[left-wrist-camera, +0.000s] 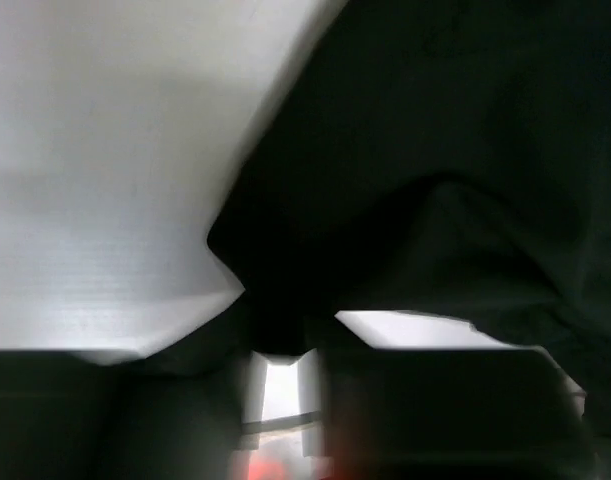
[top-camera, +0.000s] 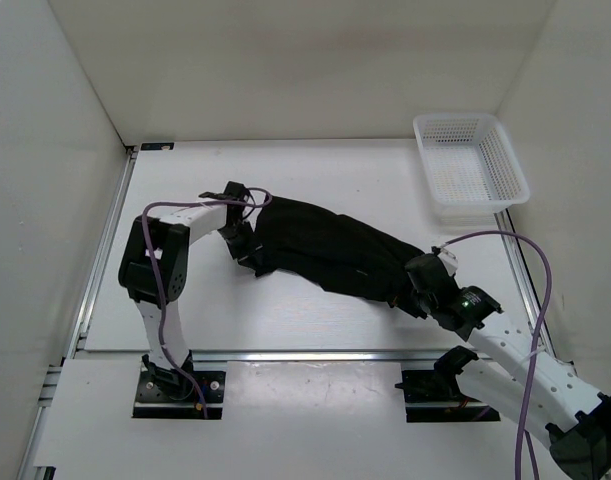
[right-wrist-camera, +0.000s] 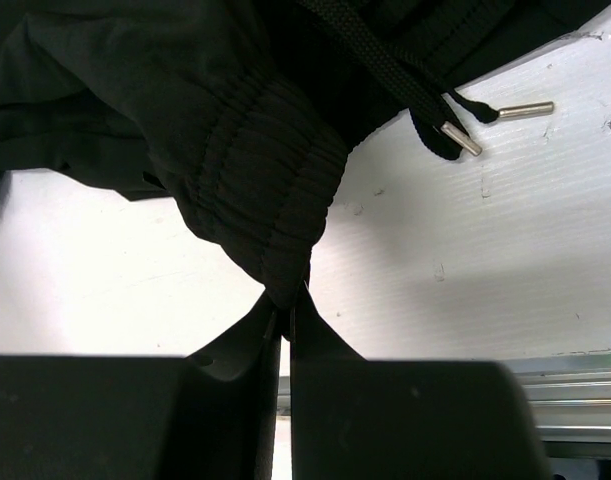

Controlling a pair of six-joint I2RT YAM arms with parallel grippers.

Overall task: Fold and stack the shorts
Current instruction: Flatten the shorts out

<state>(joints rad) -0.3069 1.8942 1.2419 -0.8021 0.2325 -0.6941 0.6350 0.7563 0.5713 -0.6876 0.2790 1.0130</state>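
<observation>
**Across the table (top-camera: 285, 320), shorts (top-camera: 325, 250) span between my arms**

Right arm angles in low from the side; my right gripper (right-wrist-camera: 287, 305) pinches the gathered waistband (right-wrist-camera: 275, 200) tight. Left arm folds at the elbow, my left gripper (top-camera: 247, 252) at the opposite end; whether it grips I cannot tell.

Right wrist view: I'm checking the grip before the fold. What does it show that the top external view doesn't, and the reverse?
Only the right wrist view: the right claw pinched shut on the ribbed waistband of the shorts, and the drawstring's metal tips lying on the table. Only the top external view: the white basket at the far right corner, the left claw at the shorts' other end, and the fabric spanning between the two arms. Both: the black shorts, the white table and the right claw.
</observation>
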